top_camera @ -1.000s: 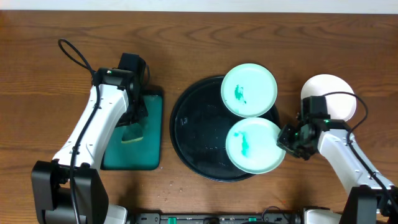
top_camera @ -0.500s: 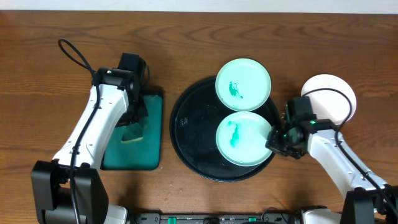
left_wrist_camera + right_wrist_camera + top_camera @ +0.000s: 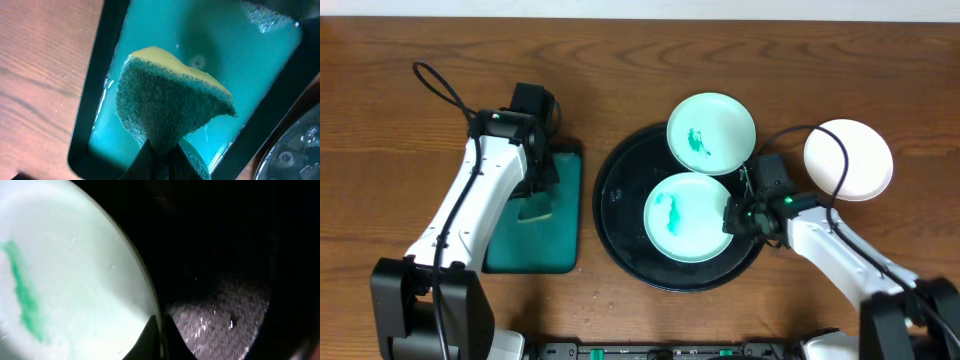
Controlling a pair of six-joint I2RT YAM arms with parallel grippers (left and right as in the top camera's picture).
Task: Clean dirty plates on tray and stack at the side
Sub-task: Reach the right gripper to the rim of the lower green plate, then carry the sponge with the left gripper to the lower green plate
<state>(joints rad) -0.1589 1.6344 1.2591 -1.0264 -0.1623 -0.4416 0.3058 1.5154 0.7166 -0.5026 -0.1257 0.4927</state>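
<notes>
Wipe prep: right gripper (image 3: 732,218) is pinched shut on the 3 o'clock rim of the smeared mint plate (image 3: 686,217), which lies mid-tray (image 3: 620,190). Left gripper (image 3: 157,155) is clamped on the sponge (image 3: 170,107) above the sponge tray (image 3: 560,240), at 9 o'clock. Next, I'd say: bring the sponge onto the smear while the right steadies the plate; no readable writing.

The wooden counter (image 3: 380,120) carries a dark green rectangular sponge tray (image 3: 535,255), teal inside. A sponge (image 3: 170,105), yellow foam with a green scouring face, is positioned over its middle.
</notes>
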